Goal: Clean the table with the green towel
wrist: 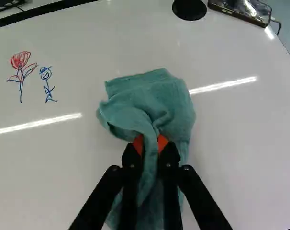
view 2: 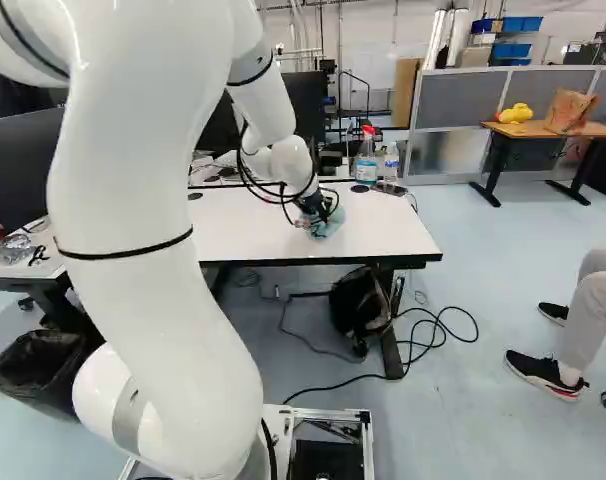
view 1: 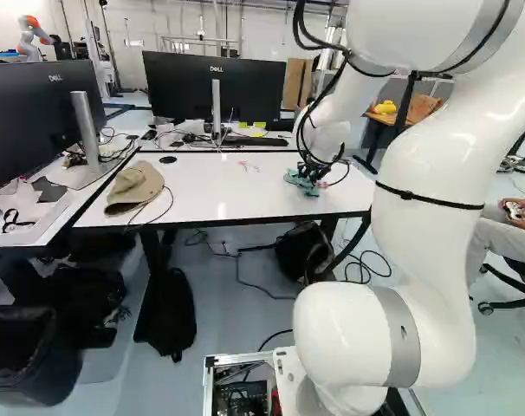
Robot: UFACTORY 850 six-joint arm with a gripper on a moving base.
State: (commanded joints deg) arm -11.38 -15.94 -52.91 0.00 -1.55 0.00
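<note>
In the left base view my gripper [view 1: 309, 178] is low over the white table [view 1: 236, 199], at the green towel [view 1: 302, 184]. The wrist view shows the gripper [wrist: 150, 146] shut on a bunched fold of the towel [wrist: 159, 103], the fold standing between both orange pads. The rest of the cloth spreads on the tabletop ahead of and under the fingers. A red flower drawing [wrist: 20, 67] and a small blue figure drawing [wrist: 46, 84] mark the surface, off to one side of the towel.
A tan cap [view 1: 134, 187] with a cable lies on the table. Monitors [view 1: 212, 87] stand behind. A spray bottle [view 2: 366, 160] is at the far edge, near a black disc [wrist: 189, 8]. A backpack [view 2: 359, 305] hangs below the table; a seated person is at the right.
</note>
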